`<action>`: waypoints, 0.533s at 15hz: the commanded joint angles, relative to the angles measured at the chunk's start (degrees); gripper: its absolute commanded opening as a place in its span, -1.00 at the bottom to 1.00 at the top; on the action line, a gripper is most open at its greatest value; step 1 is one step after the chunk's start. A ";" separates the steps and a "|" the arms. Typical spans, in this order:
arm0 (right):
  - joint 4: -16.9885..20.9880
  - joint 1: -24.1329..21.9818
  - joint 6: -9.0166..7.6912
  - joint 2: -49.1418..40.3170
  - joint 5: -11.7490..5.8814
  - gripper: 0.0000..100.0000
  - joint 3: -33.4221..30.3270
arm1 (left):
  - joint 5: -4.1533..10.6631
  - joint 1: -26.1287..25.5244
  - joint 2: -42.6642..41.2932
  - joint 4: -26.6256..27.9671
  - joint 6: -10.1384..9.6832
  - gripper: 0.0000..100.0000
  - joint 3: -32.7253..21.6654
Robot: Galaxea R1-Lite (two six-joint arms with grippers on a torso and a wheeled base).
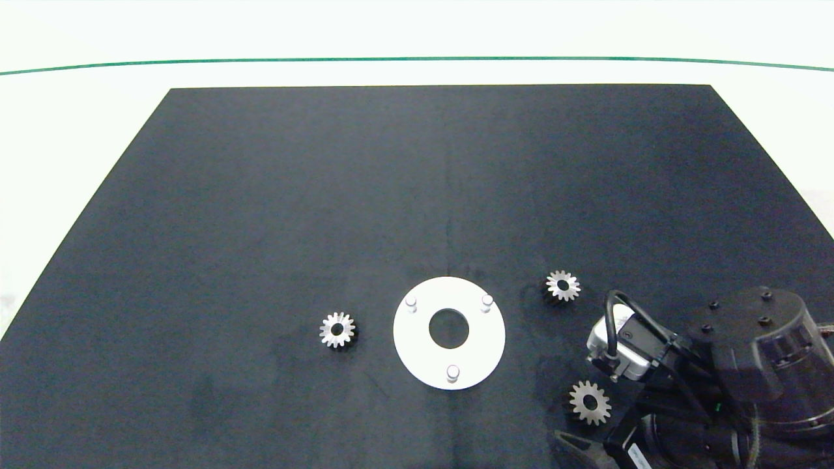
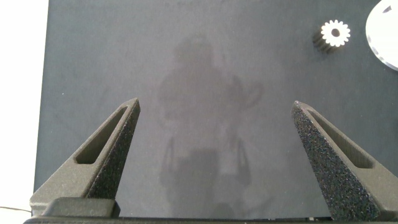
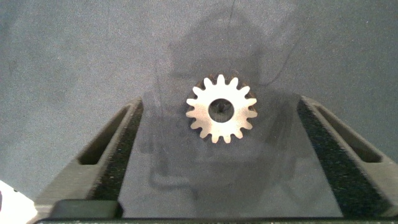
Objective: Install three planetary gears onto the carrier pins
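The white disc (image 1: 417, 339) lies on the black mat, and its three carrier pins (image 1: 411, 303) (image 1: 487, 301) (image 1: 452, 373) are all bare. Three planetary gears lie flat on the mat: one left of the disc (image 1: 337, 329), one to its right (image 1: 563, 285), and one nearer the front right (image 1: 589, 402). My right arm (image 1: 717, 378) reaches in from the lower right. My right gripper (image 3: 219, 102) is open above that front-right gear (image 3: 221, 109), a finger on each side, apart from it. My left gripper (image 2: 216, 102) is open over bare mat, with the left gear (image 2: 336, 33) and the disc's edge (image 2: 385, 37) further off.
The black mat (image 1: 260, 195) covers most of a white table (image 1: 78, 130). A green line (image 1: 417, 58) runs across the table at the far side. The left arm does not show in the head view.
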 commanded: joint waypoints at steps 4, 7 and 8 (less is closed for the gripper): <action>-0.38 0.05 -0.04 -0.52 -0.11 1.00 1.52 | 0.04 -0.01 -0.10 0.14 0.01 1.00 0.02; -0.47 -0.13 -0.13 -0.43 -0.20 0.96 1.25 | -0.04 -0.01 -0.10 0.14 0.01 1.00 0.02; -0.56 -0.13 -0.13 -0.25 -0.20 0.93 1.25 | -0.04 -0.01 -0.10 0.14 0.01 1.00 0.02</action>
